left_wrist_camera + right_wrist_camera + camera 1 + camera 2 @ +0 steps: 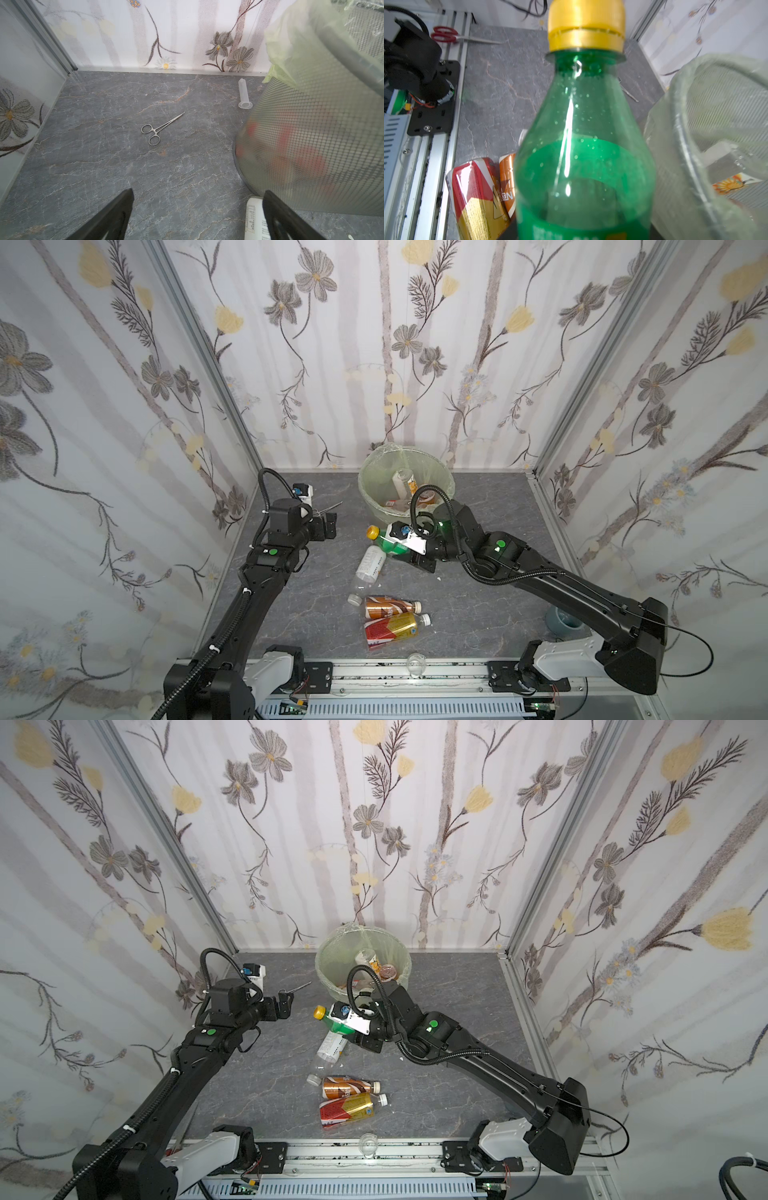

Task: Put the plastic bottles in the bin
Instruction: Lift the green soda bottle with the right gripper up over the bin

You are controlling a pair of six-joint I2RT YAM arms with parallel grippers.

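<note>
- right gripper (401, 551) is clamped on the green bottle (583, 145), see-through with a yellow cap, just beside the bin (374, 489)
- left gripper (198, 193) hangs wide open, empty
- 3 more on the table (316, 614): clear bottle (368, 568), brown-orange bottle (390, 606), red-gold bottle (390, 628)

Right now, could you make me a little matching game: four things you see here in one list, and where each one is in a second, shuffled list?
Things:
1. green bottle
2. red-gold bottle
3. metal forceps
4. clear glass cup

Places:
A. lying beside the brown-orange bottle
B. at the front edge of the table, by the rail
C. gripped by the right gripper
D. on the table ahead of the open left gripper

Pairs: 1-C, 2-A, 3-D, 4-B.
</note>
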